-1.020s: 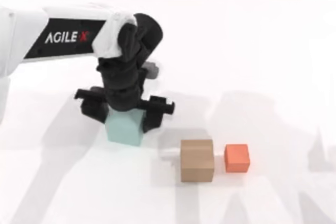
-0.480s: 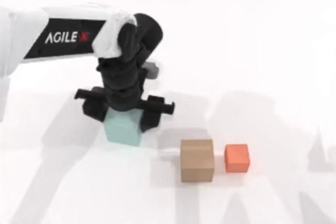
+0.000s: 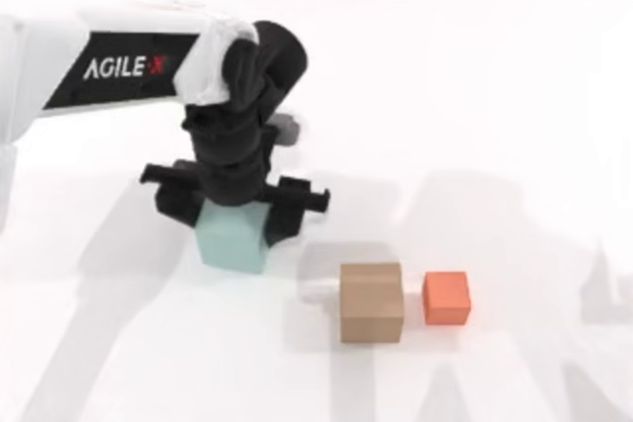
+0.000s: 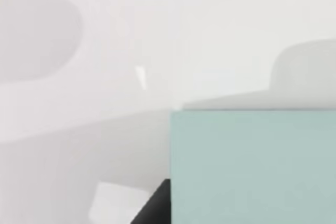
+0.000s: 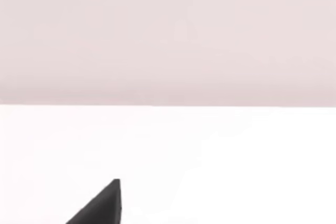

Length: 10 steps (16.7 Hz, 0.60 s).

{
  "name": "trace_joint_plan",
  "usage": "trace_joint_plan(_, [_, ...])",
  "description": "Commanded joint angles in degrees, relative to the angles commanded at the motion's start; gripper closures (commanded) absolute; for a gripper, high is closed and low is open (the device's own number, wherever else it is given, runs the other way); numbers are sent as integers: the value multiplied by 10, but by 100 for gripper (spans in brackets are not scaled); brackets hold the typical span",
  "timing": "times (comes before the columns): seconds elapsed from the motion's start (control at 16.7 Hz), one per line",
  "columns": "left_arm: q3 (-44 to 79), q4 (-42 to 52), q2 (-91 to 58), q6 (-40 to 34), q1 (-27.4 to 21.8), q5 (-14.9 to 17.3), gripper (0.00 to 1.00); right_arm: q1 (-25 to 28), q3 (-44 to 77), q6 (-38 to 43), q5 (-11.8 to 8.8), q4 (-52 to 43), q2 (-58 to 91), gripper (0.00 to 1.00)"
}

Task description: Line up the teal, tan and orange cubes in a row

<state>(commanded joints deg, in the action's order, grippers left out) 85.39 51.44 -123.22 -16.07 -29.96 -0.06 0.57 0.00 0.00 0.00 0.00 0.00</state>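
Note:
The pale teal cube [image 3: 234, 249] sits left of centre, between the black fingers of my left gripper [image 3: 234, 227], which is shut on it. In the left wrist view the teal cube [image 4: 252, 166] fills the lower right, with one dark fingertip [image 4: 157, 208] pressed against its side. The tan cube [image 3: 372, 301] stands on the table to the right and a little nearer the front. The small orange cube [image 3: 446, 297] is just right of the tan one, with a narrow gap between them. My right arm is out of the top view; only a dark tip of my right gripper [image 5: 107, 203] shows.
The white table [image 3: 514, 145] stretches to the right and back, ending at a pale pinkish wall [image 5: 168, 35]. Soft shadows of the arms lie across the table's front.
My left gripper and the teal cube have barely moved. The tan and orange cubes have not moved.

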Motion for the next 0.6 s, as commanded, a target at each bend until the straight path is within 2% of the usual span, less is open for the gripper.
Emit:
trace_joint_plan(0.36, [74, 119, 40, -2, 9, 0, 100, 0, 0, 0, 0, 0, 0, 0])
trace_joint_plan(0.6, [82, 130, 46, -1, 11, 0, 100, 0, 0, 0, 0, 0, 0, 0])
